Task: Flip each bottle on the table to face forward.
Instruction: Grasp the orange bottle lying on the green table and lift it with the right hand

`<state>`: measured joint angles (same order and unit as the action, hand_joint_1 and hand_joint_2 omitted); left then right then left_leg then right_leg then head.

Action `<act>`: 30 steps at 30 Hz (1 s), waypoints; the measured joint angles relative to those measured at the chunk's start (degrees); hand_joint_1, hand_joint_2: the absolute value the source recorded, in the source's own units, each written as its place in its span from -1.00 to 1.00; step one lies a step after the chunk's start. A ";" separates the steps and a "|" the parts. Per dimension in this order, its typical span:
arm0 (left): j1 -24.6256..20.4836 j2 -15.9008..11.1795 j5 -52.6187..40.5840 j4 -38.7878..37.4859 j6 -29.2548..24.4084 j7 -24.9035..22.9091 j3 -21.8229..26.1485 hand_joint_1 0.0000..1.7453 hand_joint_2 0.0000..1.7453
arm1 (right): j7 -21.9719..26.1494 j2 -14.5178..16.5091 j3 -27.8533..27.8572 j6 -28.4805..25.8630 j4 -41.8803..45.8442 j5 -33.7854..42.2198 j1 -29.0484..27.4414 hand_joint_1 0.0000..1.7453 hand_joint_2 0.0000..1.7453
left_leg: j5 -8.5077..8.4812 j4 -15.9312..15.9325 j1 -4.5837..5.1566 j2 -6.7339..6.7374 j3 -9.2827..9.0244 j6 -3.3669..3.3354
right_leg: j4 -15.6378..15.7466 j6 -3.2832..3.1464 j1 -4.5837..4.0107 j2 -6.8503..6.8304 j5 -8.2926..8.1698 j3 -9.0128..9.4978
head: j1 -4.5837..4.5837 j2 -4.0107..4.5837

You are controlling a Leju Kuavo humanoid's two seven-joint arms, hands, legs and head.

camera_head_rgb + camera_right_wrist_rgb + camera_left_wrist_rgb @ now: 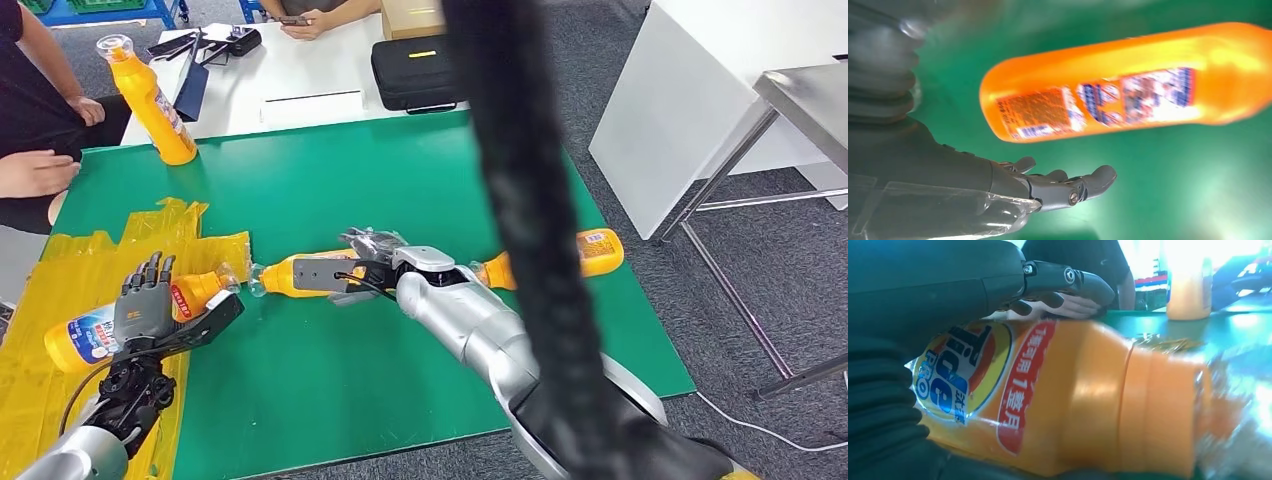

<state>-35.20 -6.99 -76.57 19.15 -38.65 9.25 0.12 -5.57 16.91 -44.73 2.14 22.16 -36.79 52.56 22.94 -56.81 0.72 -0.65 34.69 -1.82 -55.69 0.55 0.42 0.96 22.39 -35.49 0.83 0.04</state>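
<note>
On the green table (pixel 330 180) four orange bottles are spread out. The left hand (pixel 145 300) lies over the left bottle (pixel 95 330), which rests on its side on crumpled yellow plastic sheeting (pixel 70 270) at about eight o'clock from the table's middle, front label up and clear cap pointing toward three o'clock; the fingers are stretched flat along the bottle's top and the wrist camera's bracket juts out toward the cap, so whether the hand actually grips it I cannot tell. The left wrist view shows the same bottle (pixel 1048 395) close under the dark fingers (pixel 1068 280). The right hand (pixel 375 262) sits at the table's middle, over the base end of the middle bottle (pixel 300 273), which lies on its side with its cap toward nine o'clock. In the right wrist view its fingers (pixel 1068 185) are spread and hold nothing, with a lying bottle (pixel 1128 82) apart from them, back label showing. A third bottle (pixel 595 250) lies at three o'clock, partly behind a black cable (pixel 530 200). A fourth bottle (pixel 150 100) stands upright at eleven o'clock, near a seated person's hand (pixel 35 172).
</note>
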 joint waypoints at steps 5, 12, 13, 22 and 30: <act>-0.19 1.49 14.10 1.02 2.01 14.35 4.67 -1.00 -1.00 | -3.72 0.08 -1.65 -0.38 -1.92 -2.74 -1.00 -1.00 1.00 | 0.00 -0.01 0.01 -0.01 0.02 -0.01 | 0.01 0.00 0.01 0.00 0.00 -0.04 | 0.02 0.00; -0.55 4.20 30.16 4.89 9.86 26.36 7.84 -1.00 -1.00 | -6.92 -0.16 -2.77 -0.16 -3.80 -5.72 -1.78 -1.00 1.00 | 0.00 -0.01 0.01 0.03 0.02 -0.01 | 0.01 0.00 0.01 0.01 0.00 -0.05 | 0.01 0.00; -0.56 4.44 32.13 5.61 10.85 27.19 7.77 -1.00 -1.00 | -7.27 -0.26 -2.95 -0.06 -4.00 -6.14 -1.83 -1.00 1.00 | 0.01 -0.01 0.01 0.05 0.01 -0.01 | 0.01 0.00 0.01 0.02 0.00 -0.05 | 0.01 0.00; -0.58 5.27 45.57 11.71 16.01 30.31 3.00 -1.00 -1.00 | -9.15 -1.11 -4.15 1.04 -4.85 -9.65 -2.24 -1.00 1.00 | 0.02 -0.01 0.00 0.01 -0.20 -0.01 | 0.04 -0.02 0.00 0.00 0.02 0.13 | 0.03 0.00; -0.72 5.33 50.49 13.50 17.46 30.44 -1.27 -1.00 -1.00 | -10.39 -1.68 -4.97 1.42 -5.05 -11.51 -3.38 -1.00 1.00 | 0.03 0.00 0.05 0.00 -0.47 -0.03 | 0.06 -0.02 0.00 0.00 0.02 0.40 | 0.02 0.00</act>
<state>-35.92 -1.67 -26.07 32.65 -21.19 39.69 -1.15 -15.96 15.23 -49.70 3.56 17.11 -48.30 49.18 22.97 -56.81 0.77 -0.65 34.21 -1.84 -55.63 0.53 0.42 0.96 22.41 -35.09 0.85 0.04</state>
